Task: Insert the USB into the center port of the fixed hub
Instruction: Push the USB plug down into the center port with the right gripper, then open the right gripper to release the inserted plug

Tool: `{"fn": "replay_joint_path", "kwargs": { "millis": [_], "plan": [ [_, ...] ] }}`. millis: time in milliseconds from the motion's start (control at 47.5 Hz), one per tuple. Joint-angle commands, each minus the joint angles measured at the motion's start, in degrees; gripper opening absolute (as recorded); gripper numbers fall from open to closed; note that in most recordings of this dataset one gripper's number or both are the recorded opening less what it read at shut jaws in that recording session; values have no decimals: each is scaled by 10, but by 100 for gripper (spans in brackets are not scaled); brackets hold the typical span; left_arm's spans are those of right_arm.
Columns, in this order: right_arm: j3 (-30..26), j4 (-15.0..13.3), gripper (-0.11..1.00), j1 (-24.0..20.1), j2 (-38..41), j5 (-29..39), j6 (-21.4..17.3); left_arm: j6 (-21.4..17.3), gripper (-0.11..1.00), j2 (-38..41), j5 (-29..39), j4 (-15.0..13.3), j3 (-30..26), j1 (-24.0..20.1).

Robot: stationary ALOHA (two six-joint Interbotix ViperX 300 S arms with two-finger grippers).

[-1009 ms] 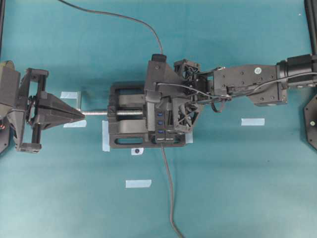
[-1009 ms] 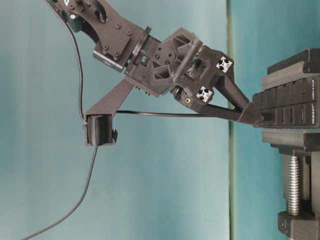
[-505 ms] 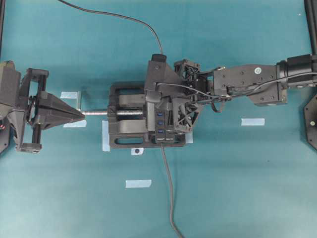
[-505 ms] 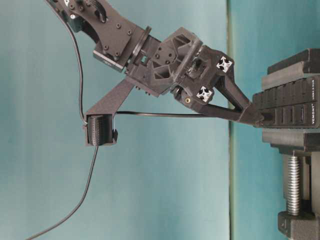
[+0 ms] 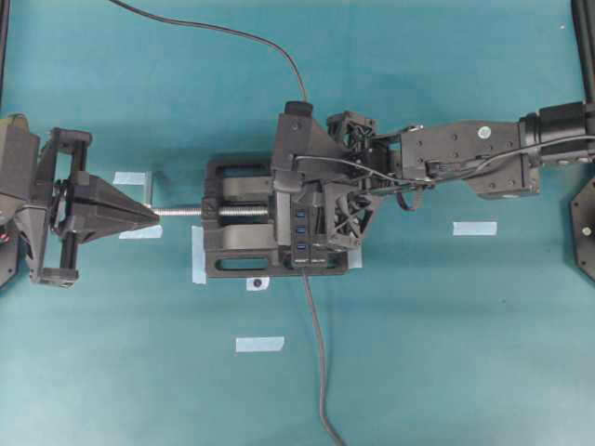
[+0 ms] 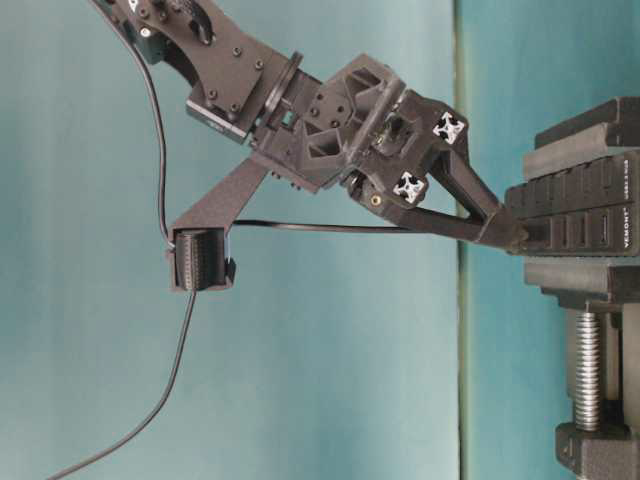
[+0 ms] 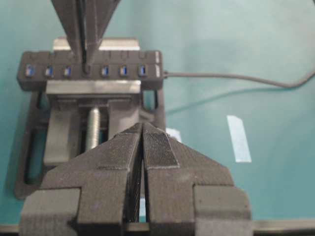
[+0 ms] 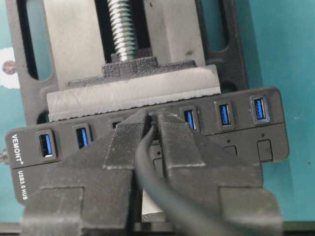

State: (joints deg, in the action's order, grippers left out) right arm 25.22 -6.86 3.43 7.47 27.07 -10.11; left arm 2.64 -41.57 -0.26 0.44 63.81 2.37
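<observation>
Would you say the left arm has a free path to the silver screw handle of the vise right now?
Probably yes. The left gripper points at the screw handle with only bare mat between them, and the right gripper is busy on the far side at the hub.

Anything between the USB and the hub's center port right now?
Nothing visible. The right claw has its tips right at the fixed hub, at the middle of the blue socket row, with the cable running out between them. The plug itself is hidden by the tips, so seating can't be confirmed.
</observation>
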Motion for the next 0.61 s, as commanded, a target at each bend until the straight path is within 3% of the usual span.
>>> {"fn": "replay_joint_path", "kwargs": {
  "millis": [0,126,358,442,589],
  "plan": [
    [3,3,16,-9,-3,4,-1,1,0,-1,-6,1,-8,0],
    [-1,2,32,-8,-7,4,-1,1,0,0,-5,0,-8,0],
    [-8,-4,73,-8,-9,7,-2,1,0,0,-5,1,-9,1],
    [-9,-4,79,-9,-9,10,-2,1,0,0,-5,1,-9,0],
    [-11,-4,78,-9,-10,10,-2,1,0,-1,-5,0,-9,1]
  ]
}}
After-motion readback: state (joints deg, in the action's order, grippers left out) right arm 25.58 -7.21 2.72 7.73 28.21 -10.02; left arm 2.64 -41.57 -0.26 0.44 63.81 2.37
